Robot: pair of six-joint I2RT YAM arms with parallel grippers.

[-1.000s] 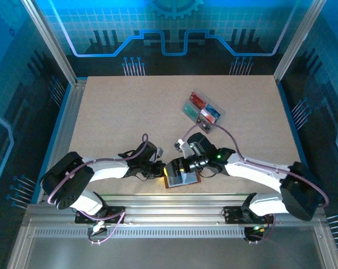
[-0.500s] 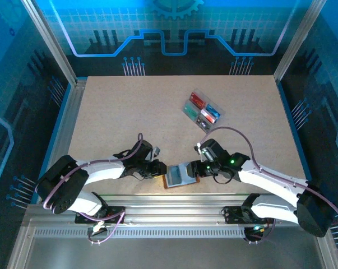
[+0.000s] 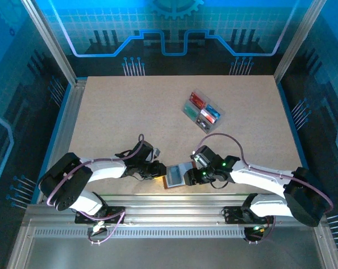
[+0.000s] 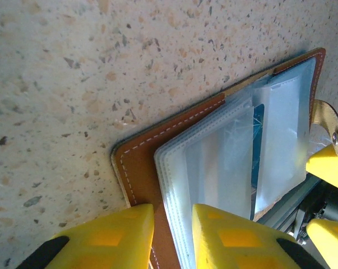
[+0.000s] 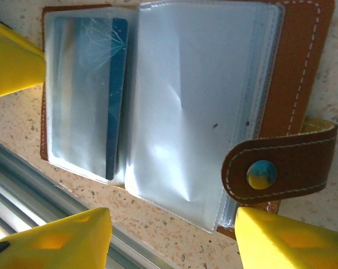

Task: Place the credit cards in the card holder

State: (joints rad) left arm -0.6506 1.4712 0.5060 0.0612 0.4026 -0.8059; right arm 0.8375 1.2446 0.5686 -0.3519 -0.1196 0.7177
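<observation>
The card holder [image 3: 177, 175] lies open and flat at the near edge of the tabletop [image 3: 118, 112], between the two arms. Its brown cover faces down and its clear sleeves face up. The left gripper [image 4: 173, 216] is nearly closed, a narrow gap between its yellow fingers, and the stitched edge of the cover sits in that gap beside the stack of sleeves. The right gripper [image 5: 170, 219] is spread wide. One finger is off the holder's near left corner and the other is by the clasp tab [image 5: 281, 165], with the holder lying ahead of the gap and nothing held. The tab folds over the right edge of the sleeves, its round snap showing. In the right wrist view a blue card [image 5: 116, 95] sits inside the left-hand sleeve, while the larger sleeve beside it looks clear. The other cards [image 3: 203, 110], red, teal and blue among them, lie in a clear tray [image 3: 220, 114] well apart from the holder, further back on the tabletop and right of centre.
</observation>
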